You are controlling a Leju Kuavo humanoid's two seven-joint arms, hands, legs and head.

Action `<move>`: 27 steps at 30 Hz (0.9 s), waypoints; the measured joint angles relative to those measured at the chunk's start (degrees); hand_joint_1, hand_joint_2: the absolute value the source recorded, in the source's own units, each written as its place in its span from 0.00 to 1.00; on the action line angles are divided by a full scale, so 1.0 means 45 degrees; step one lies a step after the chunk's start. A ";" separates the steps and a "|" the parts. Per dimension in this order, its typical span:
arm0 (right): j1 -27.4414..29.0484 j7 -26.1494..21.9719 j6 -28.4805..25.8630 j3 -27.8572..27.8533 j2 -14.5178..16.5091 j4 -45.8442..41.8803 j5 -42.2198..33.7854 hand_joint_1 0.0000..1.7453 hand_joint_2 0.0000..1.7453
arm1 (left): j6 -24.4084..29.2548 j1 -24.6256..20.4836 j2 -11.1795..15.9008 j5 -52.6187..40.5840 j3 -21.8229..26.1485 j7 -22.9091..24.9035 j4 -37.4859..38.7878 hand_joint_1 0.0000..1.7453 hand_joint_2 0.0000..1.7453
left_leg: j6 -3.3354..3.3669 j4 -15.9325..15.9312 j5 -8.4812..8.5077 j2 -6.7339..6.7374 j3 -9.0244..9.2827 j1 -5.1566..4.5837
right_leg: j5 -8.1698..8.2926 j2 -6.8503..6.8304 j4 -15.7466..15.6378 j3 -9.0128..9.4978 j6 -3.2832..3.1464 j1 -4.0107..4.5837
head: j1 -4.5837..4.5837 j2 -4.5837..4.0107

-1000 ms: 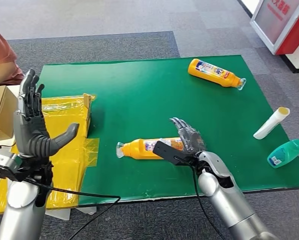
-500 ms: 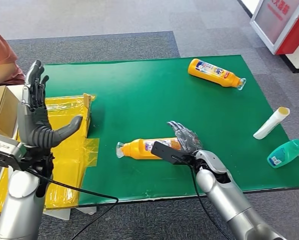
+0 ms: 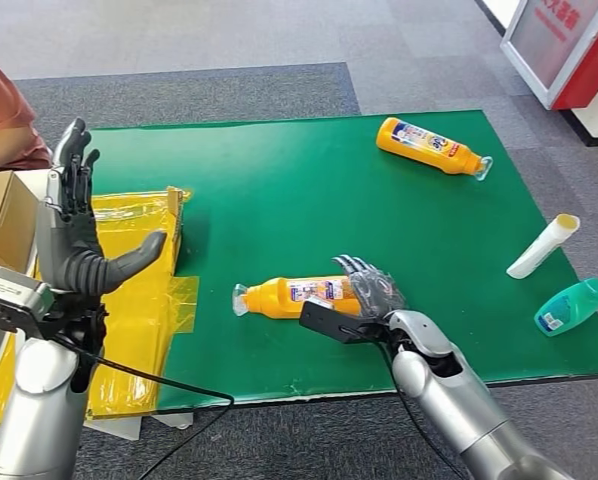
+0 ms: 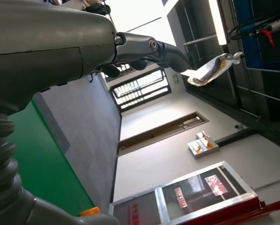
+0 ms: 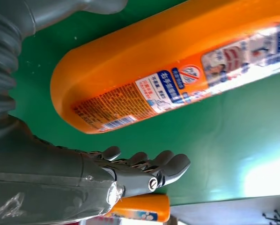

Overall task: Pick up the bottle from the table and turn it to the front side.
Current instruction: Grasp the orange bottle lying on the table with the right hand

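While right robot hand [image 3: 371, 285] spread beside orange bottle [image 3: 296, 296], label print unreadable.

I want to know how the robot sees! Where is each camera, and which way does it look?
Head view: high on the robot, looking forward and down at the green mat; shows the raised left hand and the right hand at the near orange bottle.
Left wrist view: behind the left hand, facing out across the room toward a wall and windows.
Right wrist view: behind the right hand, close to the near orange bottle lying on the mat.
Shared: head and right wrist views both show that bottle and the right hand.
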 joint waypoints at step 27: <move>-0.1604 0.0338 -0.1134 0.0509 0.1505 0.4233 0.1813 0.00 1.00 | -0.0295 -0.1150 -0.0094 -0.0397 -0.1661 0.0555 0.0029 0.00 1.00 | -0.0001 0.0002 0.0003 0.0003 0.0008 0.0000 | 0.0005 0.0002 0.0001 0.0005 -0.0004 0.0000 | 0.0000 0.0000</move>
